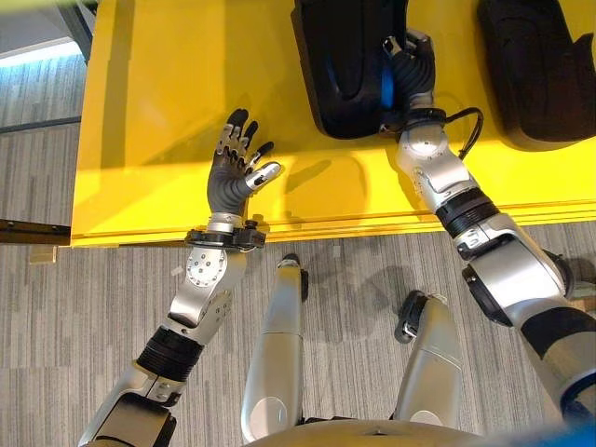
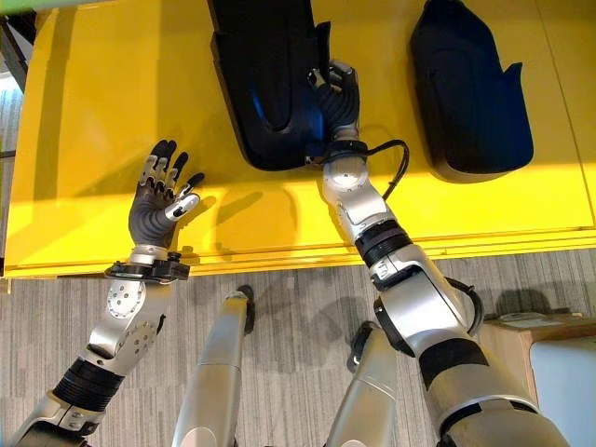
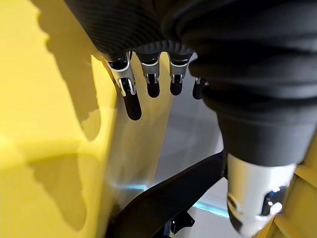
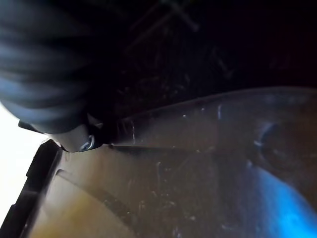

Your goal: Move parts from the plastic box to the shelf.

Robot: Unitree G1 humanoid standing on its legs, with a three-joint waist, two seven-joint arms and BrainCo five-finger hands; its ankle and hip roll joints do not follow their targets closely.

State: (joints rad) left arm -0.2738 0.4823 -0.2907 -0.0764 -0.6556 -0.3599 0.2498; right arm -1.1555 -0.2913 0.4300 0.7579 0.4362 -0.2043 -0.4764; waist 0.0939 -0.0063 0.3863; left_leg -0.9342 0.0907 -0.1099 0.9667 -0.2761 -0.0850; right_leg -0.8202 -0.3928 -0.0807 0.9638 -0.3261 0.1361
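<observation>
One black part [image 2: 265, 79] under R fingers [image 2: 337, 79].

The right hand [image 2: 335, 93] lies against the near black part [image 2: 265, 84], its thumb inside the hollow and its fingers outside the wall. That part and the second black part [image 2: 470, 93] are both cut off by the top edge.
</observation>
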